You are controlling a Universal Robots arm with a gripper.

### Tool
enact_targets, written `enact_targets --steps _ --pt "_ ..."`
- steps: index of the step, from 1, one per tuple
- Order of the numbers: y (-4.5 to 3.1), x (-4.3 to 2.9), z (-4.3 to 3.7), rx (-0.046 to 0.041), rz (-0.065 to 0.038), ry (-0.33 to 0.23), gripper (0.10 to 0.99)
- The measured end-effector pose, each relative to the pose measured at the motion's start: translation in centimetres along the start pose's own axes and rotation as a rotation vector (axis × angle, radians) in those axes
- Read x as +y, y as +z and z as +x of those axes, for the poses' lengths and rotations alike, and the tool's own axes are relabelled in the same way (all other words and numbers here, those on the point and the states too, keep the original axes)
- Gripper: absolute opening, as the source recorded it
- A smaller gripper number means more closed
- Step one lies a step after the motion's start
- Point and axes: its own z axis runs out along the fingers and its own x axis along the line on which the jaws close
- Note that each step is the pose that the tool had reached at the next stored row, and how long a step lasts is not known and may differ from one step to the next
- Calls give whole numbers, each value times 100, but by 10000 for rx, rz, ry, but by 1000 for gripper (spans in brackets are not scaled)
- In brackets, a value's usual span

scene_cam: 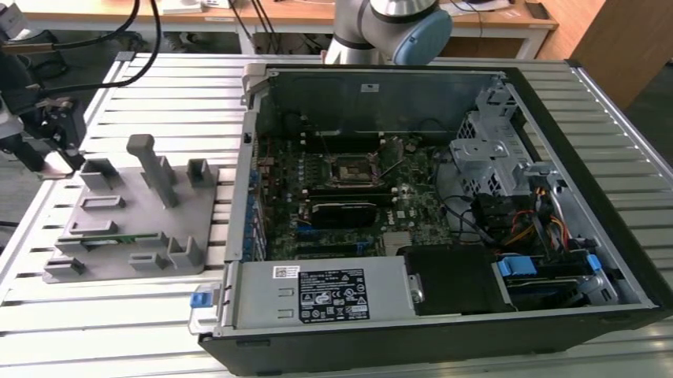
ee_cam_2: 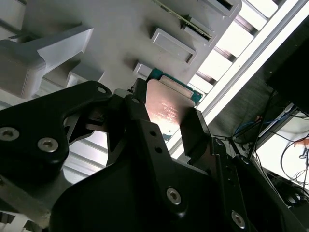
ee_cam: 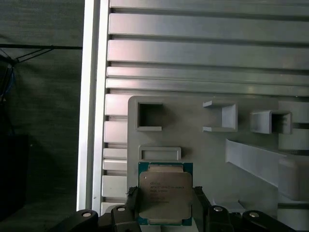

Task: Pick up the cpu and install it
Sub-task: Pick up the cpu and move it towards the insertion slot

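While the black tool (ee_cam_2: pixel 166 113) gripped the flat silver-topped square cpu (ee_cam: pixel 164 192) over the grey plastic tray (ee_cam: pixel 203 159), pickup looked underway. The motherboard socket (scene_cam: pixel 348 171) lay empty, installation undone.

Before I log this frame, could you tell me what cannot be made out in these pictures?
- cpu: the gripper, shut on it, covers two sides in both wrist views and one end in the second wrist view.
- Gap under the cpu: hidden by its own top in both wrist views, so its exact height over the tray is unclear.
- Socket: too small in the exterior view to judge its latch.
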Motion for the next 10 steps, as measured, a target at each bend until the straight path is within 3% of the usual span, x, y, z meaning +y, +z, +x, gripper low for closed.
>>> enact_targets --steps 10 --pt "-96 23 -1 1 0 0 525"
